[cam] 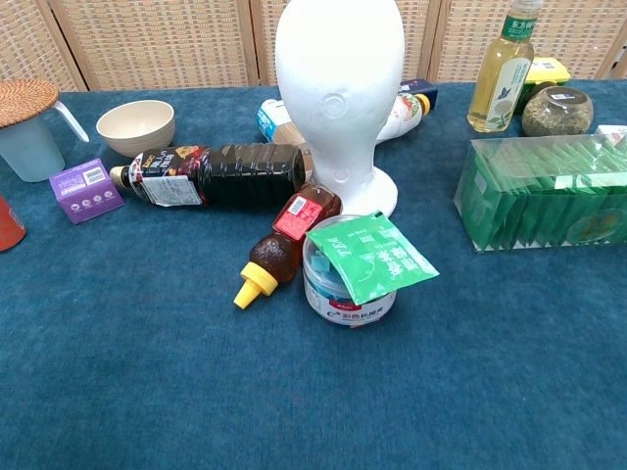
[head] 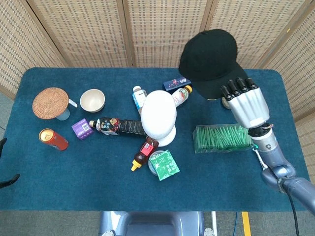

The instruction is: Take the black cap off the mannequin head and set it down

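In the head view my right hand (head: 244,102) grips the black cap (head: 209,61) by its brim and holds it up in the air over the table's back right, above the bottles there. The white mannequin head (head: 158,117) stands bare at the table's middle, and the chest view shows it (cam: 338,93) upright on its base with nothing on it. The cap and my right hand are out of the chest view. My left hand's fingers show at the left edge of the head view.
A green packet box (head: 221,138) lies under my right forearm. Around the mannequin base lie a dark bottle (head: 115,126), a sauce bottle (head: 143,153) and a tub with a green sachet (head: 164,163). A bowl (head: 92,100), lidded cup (head: 50,103) and can (head: 53,139) sit left.
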Controlling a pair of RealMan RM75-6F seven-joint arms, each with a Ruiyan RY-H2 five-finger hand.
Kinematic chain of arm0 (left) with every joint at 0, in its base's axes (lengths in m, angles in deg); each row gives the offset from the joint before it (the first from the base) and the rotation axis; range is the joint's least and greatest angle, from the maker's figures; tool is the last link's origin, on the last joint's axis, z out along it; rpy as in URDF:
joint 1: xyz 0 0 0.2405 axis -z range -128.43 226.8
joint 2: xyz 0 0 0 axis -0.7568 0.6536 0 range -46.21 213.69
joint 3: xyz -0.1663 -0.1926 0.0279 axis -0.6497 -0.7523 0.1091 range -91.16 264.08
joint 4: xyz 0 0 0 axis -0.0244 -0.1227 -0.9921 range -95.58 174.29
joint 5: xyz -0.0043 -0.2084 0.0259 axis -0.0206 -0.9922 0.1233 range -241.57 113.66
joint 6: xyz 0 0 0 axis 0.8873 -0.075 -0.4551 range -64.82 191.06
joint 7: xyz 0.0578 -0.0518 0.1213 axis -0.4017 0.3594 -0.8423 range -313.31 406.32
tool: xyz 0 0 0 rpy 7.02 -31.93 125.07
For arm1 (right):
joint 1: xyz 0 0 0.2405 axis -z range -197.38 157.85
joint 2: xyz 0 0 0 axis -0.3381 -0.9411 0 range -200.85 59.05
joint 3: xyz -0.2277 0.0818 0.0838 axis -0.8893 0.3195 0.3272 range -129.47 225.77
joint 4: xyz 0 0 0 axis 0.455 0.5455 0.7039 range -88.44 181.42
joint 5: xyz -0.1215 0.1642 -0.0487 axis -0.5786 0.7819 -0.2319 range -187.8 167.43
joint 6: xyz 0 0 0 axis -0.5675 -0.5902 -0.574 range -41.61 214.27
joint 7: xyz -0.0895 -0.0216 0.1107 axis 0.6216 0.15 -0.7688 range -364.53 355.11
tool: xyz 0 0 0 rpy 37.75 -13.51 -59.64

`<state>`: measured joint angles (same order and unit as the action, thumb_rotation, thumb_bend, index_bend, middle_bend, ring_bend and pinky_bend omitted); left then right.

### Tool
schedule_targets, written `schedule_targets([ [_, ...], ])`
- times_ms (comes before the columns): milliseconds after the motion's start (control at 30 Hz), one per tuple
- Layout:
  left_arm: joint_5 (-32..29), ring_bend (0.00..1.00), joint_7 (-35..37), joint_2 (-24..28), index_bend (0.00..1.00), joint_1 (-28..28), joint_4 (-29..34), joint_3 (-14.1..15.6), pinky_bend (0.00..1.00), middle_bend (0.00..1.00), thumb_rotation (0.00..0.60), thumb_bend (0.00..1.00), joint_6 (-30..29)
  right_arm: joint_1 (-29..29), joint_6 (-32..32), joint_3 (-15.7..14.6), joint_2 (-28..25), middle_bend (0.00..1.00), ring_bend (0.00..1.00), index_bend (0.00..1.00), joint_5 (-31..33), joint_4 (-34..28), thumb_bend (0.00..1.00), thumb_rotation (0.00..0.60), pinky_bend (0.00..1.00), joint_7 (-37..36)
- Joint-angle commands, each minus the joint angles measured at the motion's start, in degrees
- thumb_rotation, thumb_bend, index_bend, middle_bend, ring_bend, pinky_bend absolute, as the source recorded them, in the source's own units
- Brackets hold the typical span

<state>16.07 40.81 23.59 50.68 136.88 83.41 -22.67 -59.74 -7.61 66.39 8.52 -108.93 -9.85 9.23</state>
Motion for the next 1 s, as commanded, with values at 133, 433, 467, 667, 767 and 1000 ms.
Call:
schedule_targets([
  [133,0.1,0.00,-0.4,-0.3,0.00,-0.1,0.0,0.1,0.07,0.00,0.600,0.09,-0.2,4.0,-1.8,-4.4,3.0,0.66,0.64,0.67,1.0,7.8,0.38,0.600,0.75,-4.7],
  [433,-0.4,0.00,-1.2,-0.5,0.00,0.1,0.2,0.0,0.07,0.00,0.600,0.09,0.2,5.6,-4.4,-8.2,6.6,0.66,0.64,0.67,-0.8,10.4,0.38,0.600,0.75,-6.4],
  [467,-0.5,0.00,-1.2,-0.6,0.00,0.0,0.2,0.0,0.07,0.00,0.600,0.09,0.1,5.8,-4.6,-8.5,6.8,0.66,0.64,0.67,-0.9,10.4,0.38,0.600,0.75,-6.4],
  [667,-0.4,0.00,-1.3,-0.6,0.00,0.1,0.2,0.1,0.07,0.00,0.600,0.09,0.4,7.6,-6.6,-10.1,8.2,0.66,0.64,0.67,-1.4,9.2,0.38,0.600,0.75,-6.8],
  [767,-0.3,0.00,-1.1,-0.5,0.00,0.0,0.2,0.1,0.07,0.00,0.600,0.09,0.3,8.5,-7.4,-10.9,8.8,0.66,0.64,0.67,-1.6,9.1,0.38,0.600,0.75,-6.8],
  [1000,-0.4,0.00,-0.7,-0.4,0.00,0.0,0.2,0.1,0.07,0.00,0.600,0.09,0.3,10.3,-5.2,-13.1,8.0,0.52,0.50,0.40,-1.3,7.3,0.31,0.600,0.65,-7.2],
])
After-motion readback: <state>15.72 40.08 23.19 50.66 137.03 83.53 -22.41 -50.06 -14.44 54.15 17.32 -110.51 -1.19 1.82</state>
